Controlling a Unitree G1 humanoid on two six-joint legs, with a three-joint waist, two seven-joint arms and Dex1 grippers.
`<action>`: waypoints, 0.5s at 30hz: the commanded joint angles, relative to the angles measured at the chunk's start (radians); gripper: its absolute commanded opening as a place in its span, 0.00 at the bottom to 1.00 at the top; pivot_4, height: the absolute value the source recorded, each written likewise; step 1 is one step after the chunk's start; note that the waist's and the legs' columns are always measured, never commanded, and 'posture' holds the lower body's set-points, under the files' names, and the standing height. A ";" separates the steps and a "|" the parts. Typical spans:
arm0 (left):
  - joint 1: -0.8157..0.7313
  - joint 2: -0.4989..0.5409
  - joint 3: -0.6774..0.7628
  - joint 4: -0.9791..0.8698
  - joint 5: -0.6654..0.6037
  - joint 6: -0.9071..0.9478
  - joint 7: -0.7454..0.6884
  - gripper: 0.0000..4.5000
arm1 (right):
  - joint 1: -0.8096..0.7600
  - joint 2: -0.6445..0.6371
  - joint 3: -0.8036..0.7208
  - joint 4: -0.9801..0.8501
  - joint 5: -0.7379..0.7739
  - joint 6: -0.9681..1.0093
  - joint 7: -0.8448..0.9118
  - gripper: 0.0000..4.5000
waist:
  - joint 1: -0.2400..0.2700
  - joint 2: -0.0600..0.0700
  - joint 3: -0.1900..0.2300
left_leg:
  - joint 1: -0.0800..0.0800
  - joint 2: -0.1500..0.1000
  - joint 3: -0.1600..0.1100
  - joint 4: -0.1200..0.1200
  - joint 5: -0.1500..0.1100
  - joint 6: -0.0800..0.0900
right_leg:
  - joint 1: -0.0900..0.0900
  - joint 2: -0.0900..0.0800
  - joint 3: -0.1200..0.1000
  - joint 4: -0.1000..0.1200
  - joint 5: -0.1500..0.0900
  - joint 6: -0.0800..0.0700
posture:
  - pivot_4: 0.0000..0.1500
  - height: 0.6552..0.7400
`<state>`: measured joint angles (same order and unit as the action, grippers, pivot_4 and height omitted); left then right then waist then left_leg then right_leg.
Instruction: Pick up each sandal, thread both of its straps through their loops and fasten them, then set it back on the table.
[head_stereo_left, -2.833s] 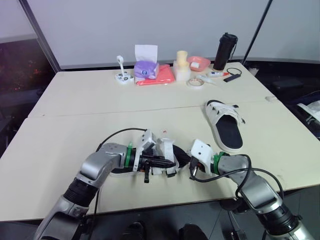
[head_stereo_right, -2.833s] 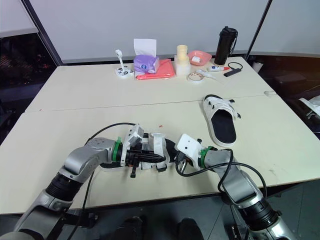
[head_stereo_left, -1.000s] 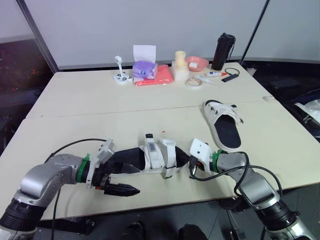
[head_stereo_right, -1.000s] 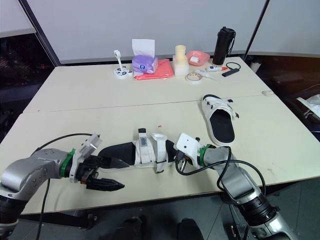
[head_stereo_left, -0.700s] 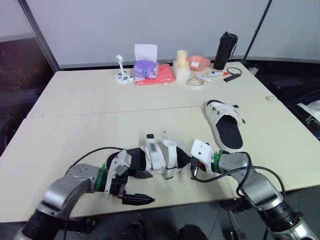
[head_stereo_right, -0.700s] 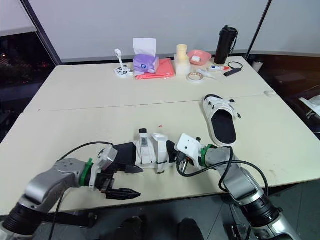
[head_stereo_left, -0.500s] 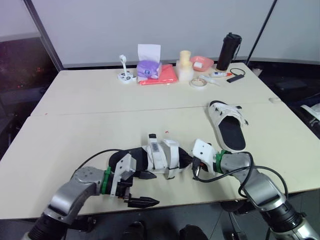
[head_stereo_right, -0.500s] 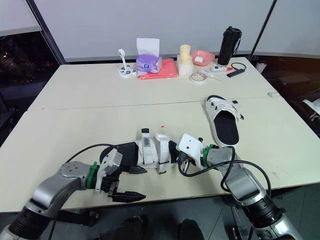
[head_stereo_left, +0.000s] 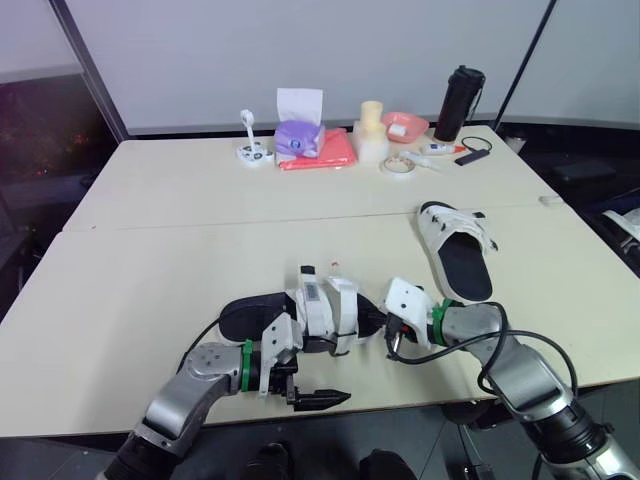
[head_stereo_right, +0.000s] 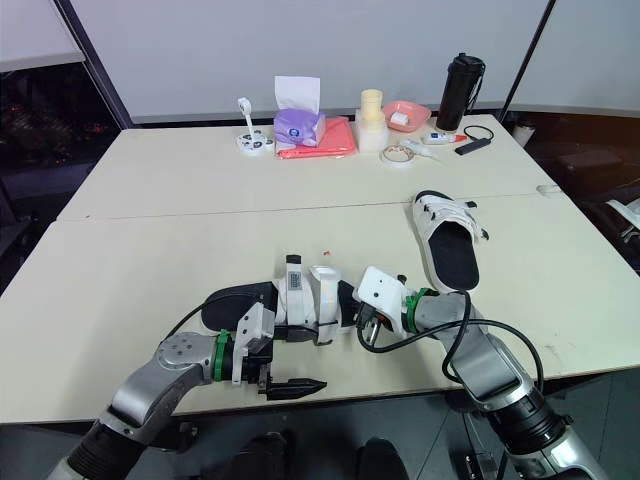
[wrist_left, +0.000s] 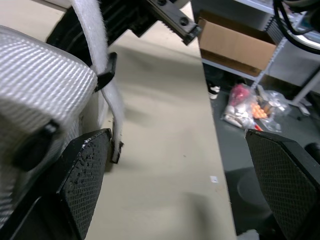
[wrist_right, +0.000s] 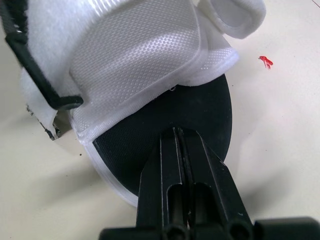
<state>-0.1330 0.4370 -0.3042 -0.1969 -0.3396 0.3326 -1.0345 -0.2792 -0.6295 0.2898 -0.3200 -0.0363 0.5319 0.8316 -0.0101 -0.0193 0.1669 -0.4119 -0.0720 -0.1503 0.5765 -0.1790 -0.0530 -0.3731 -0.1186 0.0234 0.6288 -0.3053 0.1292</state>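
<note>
The near sandal, white straps on a black sole, lies flat close to the table's front edge. Its straps are loose, one hanging through a black loop. My left gripper is open at the sandal's near side. One finger pad sits against the strapped part and the other is just inside the table edge. My right gripper is shut, its tips resting on the black footbed at the toe end. The second sandal lies apart at the right.
Along the far edge stand a purple tissue box, a red folder, a pink bowl, a tape roll and a black bottle. The table's front edge runs just below my left gripper.
My left arm has swung in from the left, bringing its open gripper up against the near sandal's front side. The right gripper has stayed on the toe end.
</note>
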 joint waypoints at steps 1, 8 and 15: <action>-0.013 -0.026 -0.009 -0.004 0.010 -0.023 0.028 0.99 | 0.038 -0.008 0.064 0.033 -0.013 0.039 0.019 0.00 | 0.000 0.000 0.000 | 0.000 0.000 0.001 0.000 0.000 0.000 | 0.000 0.000 0.000 0.000 0.000 0.000 | 1.00 1.00; -0.024 -0.056 -0.025 0.017 0.024 -0.021 0.051 0.88 | 0.040 -0.011 0.066 0.028 -0.021 0.044 0.015 0.00 | 0.001 0.000 0.000 | 0.000 0.000 0.002 0.000 0.000 0.001 | 0.000 0.000 0.000 0.000 0.000 0.000 | 1.00 1.00; -0.043 -0.075 -0.037 0.045 0.033 -0.007 0.068 0.11 | 0.044 -0.006 0.062 0.024 -0.023 0.049 0.010 0.00 | 0.000 0.000 0.000 | 0.000 0.000 0.002 0.000 0.001 0.002 | 0.001 0.000 0.000 0.000 0.000 0.001 | 1.00 1.00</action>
<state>-0.1622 0.3700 -0.3413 -0.1509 -0.3132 0.3254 -0.9779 -0.2762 -0.6300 0.2918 -0.3312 -0.0455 0.5398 0.8293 -0.0096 -0.0194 0.1670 -0.4119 -0.0721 -0.1479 0.5765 -0.1777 -0.0507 -0.3724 -0.1184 0.0233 0.6290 -0.3053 0.1301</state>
